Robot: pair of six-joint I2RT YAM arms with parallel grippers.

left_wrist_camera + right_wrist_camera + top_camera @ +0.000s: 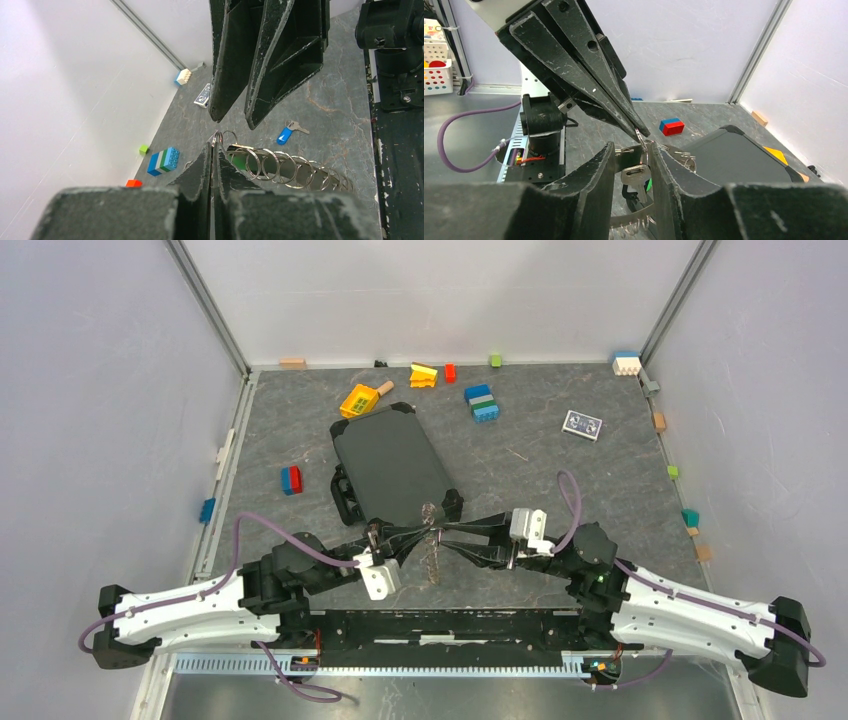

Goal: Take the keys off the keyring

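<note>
The keyring point(433, 562) hangs between the two arms near the table's front, a dark band strung with several small steel rings point(280, 167) and a green tag point(240, 161). My left gripper point(214, 146) is shut on a small ring at its top. From that ring a silver key point(636, 176) dangles. It hangs inside the gap of my right gripper point(633, 146), whose jaws are open and stand clear on either side of it. A blue-headed key point(285, 135) lies loose on the table. The left gripper point(641, 134) reaches in from the upper left in the right wrist view.
A black case point(390, 460) lies just behind the grippers. Toy bricks are scattered about: red-blue point(291, 480), blue-green stack point(482, 403), yellow point(358, 400). A small card point(582, 424) lies far right. White walls enclose the table.
</note>
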